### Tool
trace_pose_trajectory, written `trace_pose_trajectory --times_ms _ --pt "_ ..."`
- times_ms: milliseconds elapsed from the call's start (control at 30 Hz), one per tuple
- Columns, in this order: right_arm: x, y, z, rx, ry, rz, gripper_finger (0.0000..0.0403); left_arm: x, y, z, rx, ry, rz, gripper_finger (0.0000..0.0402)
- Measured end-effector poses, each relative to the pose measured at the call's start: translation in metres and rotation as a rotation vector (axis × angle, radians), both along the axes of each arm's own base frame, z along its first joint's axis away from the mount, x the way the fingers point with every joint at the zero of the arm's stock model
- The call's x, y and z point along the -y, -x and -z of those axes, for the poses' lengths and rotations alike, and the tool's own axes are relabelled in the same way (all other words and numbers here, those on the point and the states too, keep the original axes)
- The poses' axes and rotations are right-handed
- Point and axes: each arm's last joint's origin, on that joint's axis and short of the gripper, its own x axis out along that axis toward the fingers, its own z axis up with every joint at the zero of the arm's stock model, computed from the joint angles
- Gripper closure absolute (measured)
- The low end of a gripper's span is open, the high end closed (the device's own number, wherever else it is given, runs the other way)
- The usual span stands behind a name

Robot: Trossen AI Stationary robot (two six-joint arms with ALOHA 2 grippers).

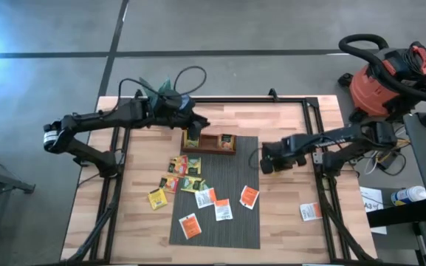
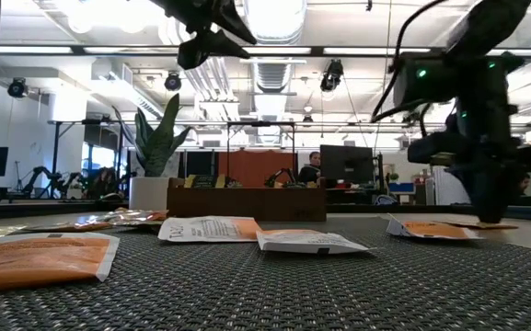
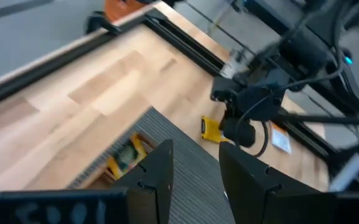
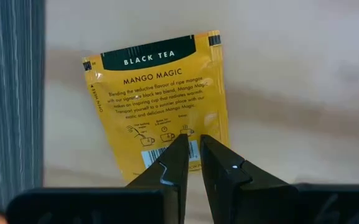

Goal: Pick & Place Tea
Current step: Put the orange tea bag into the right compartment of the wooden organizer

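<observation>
Several tea sachets, yellow [image 1: 156, 198], green [image 1: 194, 167] and white with orange [image 1: 189, 225], lie flat on the grey mat [image 1: 242, 229]. Another lies on the wood at the right [image 1: 310, 212]. The brown wooden tray [image 1: 211, 143] stands at the mat's far edge with sachets in it. My left gripper [image 3: 195, 168] is open and empty above the tray's left end [image 1: 190, 134]. My right gripper [image 4: 193, 146] is by the mat's right edge [image 1: 266, 162], shut on a yellow "Black Tea" sachet [image 4: 157, 99]. The gripper hides this sachet in the high view. My right gripper pinches the yellow sachet's barcode end [image 4: 167, 152] between its two fingertips, coming from above. The sachet spreads flat beyond the fingertips, printed face up, just over the wood beside the mat. I cannot tell whether it is clear of the table.
Black frame rails [image 1: 320, 185] run along the table's sides. A red shop vacuum [image 1: 386, 81] stands off the table at the far right. Wood with sachets on it lies left of the mat [image 1: 131, 214]. A person [image 2: 313, 167] sits in the room behind.
</observation>
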Motion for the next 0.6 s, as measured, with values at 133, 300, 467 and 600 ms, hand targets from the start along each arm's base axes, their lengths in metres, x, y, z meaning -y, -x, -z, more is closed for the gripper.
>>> trace_pose_trajectory --times_ms 133,300,467,600 --pt "-0.026 -0.001 0.0 -0.005 -0.009 0.057 0.036 0.017 -0.004 0.007 -0.019 -0.013 0.068 0.0278" --pt "-0.052 -0.001 -0.004 0.042 0.066 0.128 0.036 0.031 -0.009 0.026 -0.003 0.021 0.115 0.0278" --pt "-0.069 0.0 -0.023 0.214 0.191 0.22 0.036 0.04 -0.016 0.046 0.065 0.125 0.138 0.0278" --pt "-0.078 0.008 -0.03 0.27 0.197 0.188 0.036 0.045 -0.03 0.059 0.124 0.203 0.141 0.0278"
